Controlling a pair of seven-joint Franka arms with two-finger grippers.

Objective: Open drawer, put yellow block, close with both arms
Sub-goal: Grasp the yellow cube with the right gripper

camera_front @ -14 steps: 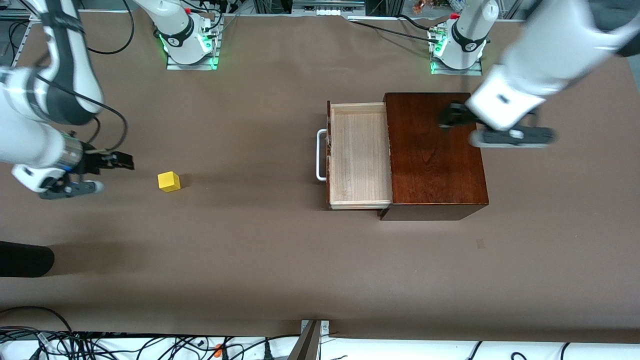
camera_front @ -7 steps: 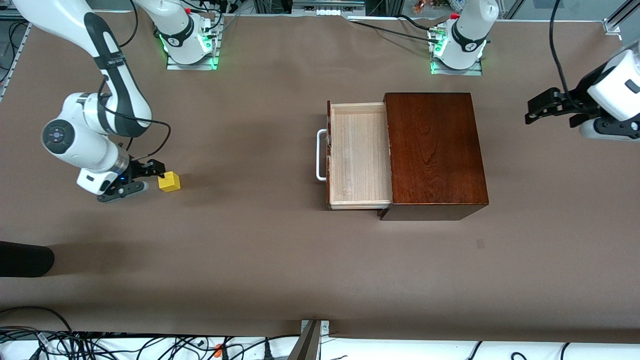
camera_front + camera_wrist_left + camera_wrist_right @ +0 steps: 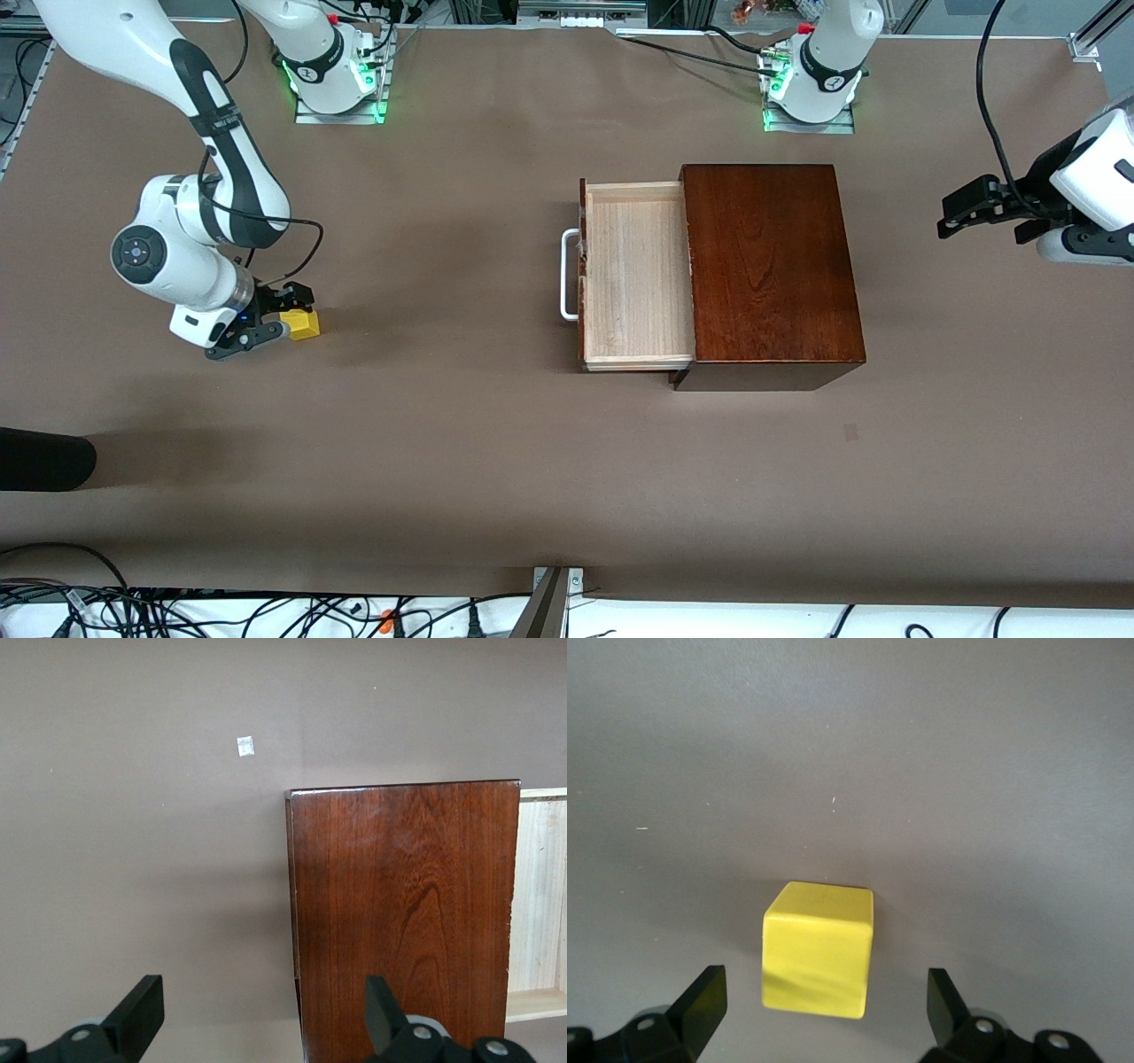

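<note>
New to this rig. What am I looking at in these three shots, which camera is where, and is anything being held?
These are two white robot arms bolted at one table edge. The wide shot comes from a high camera facing them; the other two come from cameras on each arm's wrist, looking past its black fingers.

On the brown table stands a dark wooden box with its drawer pulled open and nothing in it, and a yellow block toward the right arm's end.

The right hand is coming down to the block, fingers open, not yet gripping. The left hand waits open, above the table beside the box. Nothing is held.
</note>
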